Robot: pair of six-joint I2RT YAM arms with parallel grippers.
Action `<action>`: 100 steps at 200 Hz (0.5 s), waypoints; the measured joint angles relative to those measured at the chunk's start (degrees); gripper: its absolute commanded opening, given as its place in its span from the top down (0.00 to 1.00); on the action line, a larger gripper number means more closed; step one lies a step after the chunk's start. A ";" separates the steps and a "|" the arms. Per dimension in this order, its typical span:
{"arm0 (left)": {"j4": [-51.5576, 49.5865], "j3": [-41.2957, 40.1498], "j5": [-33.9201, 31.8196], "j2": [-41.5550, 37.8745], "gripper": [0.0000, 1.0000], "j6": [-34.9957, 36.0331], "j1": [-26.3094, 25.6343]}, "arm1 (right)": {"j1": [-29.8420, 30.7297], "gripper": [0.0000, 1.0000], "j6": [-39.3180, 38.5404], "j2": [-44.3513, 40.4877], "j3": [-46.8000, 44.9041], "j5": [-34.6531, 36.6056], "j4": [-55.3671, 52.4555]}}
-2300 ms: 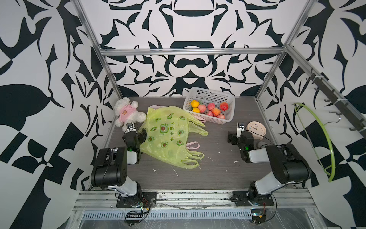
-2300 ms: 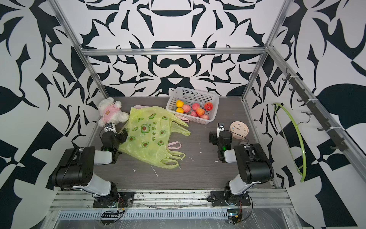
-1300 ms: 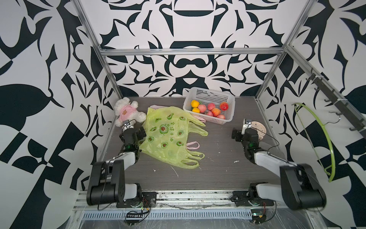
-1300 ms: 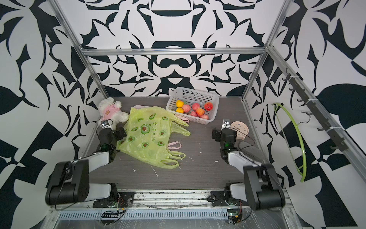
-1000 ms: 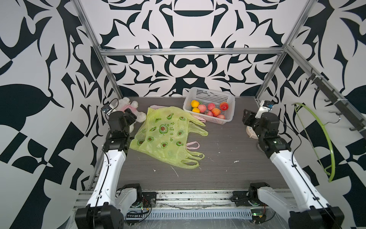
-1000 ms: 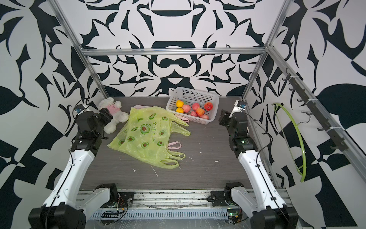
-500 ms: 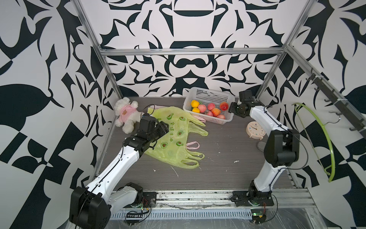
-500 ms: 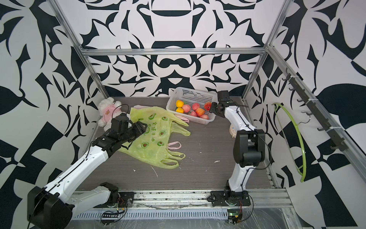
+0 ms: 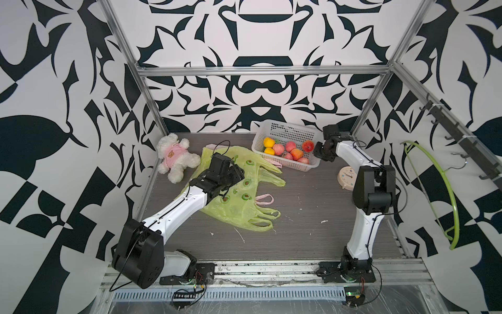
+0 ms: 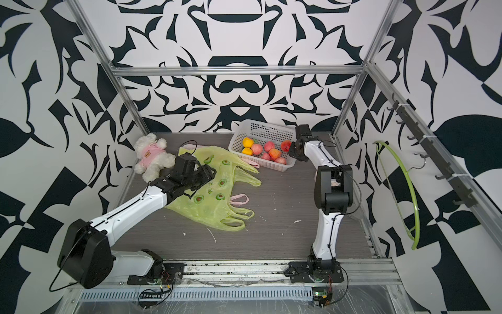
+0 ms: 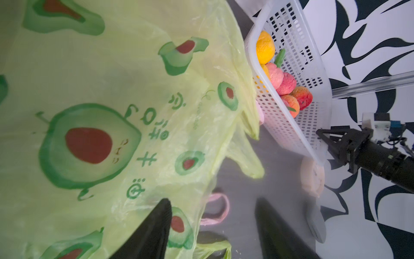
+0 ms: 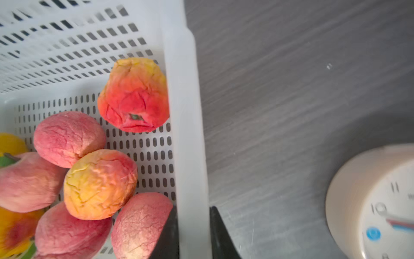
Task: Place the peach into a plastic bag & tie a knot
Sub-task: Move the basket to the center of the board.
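Several pink peaches (image 9: pixel 278 149) (image 12: pixel 69 139) lie with other fruit in the white basket (image 9: pixel 288 131) (image 10: pixel 260 130) at the back. My right gripper (image 9: pixel 319 152) (image 12: pixel 192 210) is shut on the basket's right wall (image 12: pixel 188 112), one finger inside against a peach (image 12: pixel 141 224), the other outside. The yellow-green plastic bag (image 9: pixel 239 198) (image 10: pixel 212 201) (image 11: pixel 112 89) with avocado prints lies flat on the table's left half. My left gripper (image 9: pixel 236 174) (image 11: pixel 212 201) hangs open over the bag, holding nothing.
A white plush bear (image 9: pixel 175 157) in a pink shirt lies at the back left beside the bag. A cream clock (image 9: pixel 346 176) (image 12: pixel 369 201) sits right of the basket. A pink loop (image 9: pixel 263 198) pokes out from under the bag. A green hoop (image 9: pixel 445 190) hangs on the right wall.
Both arms rose from their rest near the front and reached out: the left over the bag, the right to the basket. The right gripper has closed on the basket's wall.
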 measured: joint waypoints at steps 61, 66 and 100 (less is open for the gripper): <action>4.02 4.81 2.71 7.13 0.38 0.17 -0.42 | 0.33 1.00 10.62 -15.19 -13.18 8.24 -1.99; 4.33 5.29 2.97 7.96 0.38 0.17 -0.55 | 0.48 1.00 11.65 -17.16 -15.63 8.85 -1.99; 5.64 7.91 4.48 12.90 0.39 0.22 -2.16 | 2.34 1.00 19.34 -30.42 -31.54 12.81 -2.21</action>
